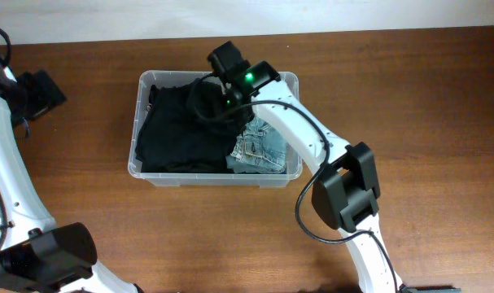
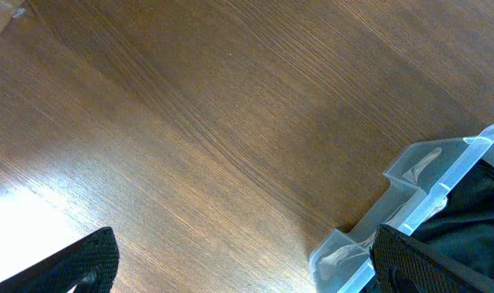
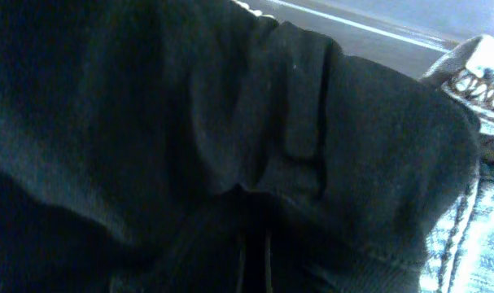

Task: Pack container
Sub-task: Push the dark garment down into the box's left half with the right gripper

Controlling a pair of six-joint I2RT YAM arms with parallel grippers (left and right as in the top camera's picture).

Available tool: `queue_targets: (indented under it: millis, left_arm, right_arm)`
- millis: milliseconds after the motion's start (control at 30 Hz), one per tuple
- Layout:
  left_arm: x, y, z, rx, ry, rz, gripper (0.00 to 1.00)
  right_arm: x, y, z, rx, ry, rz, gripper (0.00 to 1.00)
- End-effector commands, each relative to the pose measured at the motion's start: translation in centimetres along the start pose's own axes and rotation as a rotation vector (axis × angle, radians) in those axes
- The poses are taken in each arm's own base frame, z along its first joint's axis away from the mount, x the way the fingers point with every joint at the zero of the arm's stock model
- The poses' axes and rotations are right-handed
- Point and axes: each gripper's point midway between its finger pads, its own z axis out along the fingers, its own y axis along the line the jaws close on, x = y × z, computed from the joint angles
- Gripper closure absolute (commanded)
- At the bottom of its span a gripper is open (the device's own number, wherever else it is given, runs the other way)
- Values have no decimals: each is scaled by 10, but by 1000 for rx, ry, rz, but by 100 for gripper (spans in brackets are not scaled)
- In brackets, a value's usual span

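The container [image 1: 289, 80] is a clear plastic bin in the middle of the table. A black garment [image 1: 177, 134] fills its left and centre, and folded blue jeans [image 1: 259, 150] lie at its right end. My right gripper [image 1: 207, 104] reaches down into the bin from the far rim. In the right wrist view its jaws [image 3: 253, 260] are shut on a bunched fold of the black garment [image 3: 190, 122], with the jeans [image 3: 474, 203] at the right edge. My left gripper [image 1: 37, 94] hovers over bare table to the left of the bin, open and empty [image 2: 247, 273]. One container corner [image 2: 409, 175] shows beside its right finger.
Brown wooden table [image 1: 409, 81] surrounds the bin on all sides. The right arm's elbow [image 1: 348, 187] stands over the table just right of the bin. The left arm's base link [image 1: 47, 256] sits at the front left. A pale wall runs along the table's far edge.
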Motion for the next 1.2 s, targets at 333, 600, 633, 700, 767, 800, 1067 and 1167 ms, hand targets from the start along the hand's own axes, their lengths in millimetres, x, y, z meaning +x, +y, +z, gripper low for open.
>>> queue_targets:
  millis: [333, 600, 633, 700, 767, 800, 1067, 1167]
  left_arm:
    - [-3, 1, -13, 9, -36, -15, 1]
    - [-3, 1, -13, 9, -36, -15, 1]
    - [-3, 1, -13, 9, -36, -15, 1]
    - [-3, 1, -13, 9, -36, -15, 1]
    - [-3, 1, -13, 9, -36, -15, 1]
    - [-3, 1, -13, 9, -36, -15, 0]
    - [-3, 1, -13, 9, -36, -15, 1]
    - [-3, 1, -13, 9, -36, -15, 1]
  right_arm:
    - [-35, 35, -105, -7, -205, -43, 96]
    - [-25, 65, -104, -30, -206, -94, 96]
    - [-24, 66, -101, -27, -201, -96, 96]
    - [-23, 63, -94, -8, -193, -78, 96]
    - [-24, 56, -84, 32, -192, -60, 96]
    - [-25, 53, -81, 44, -194, -58, 96]
    - [-20, 52, -37, 19, -127, -50, 96]
    - [-11, 58, -16, -15, -76, -54, 96]
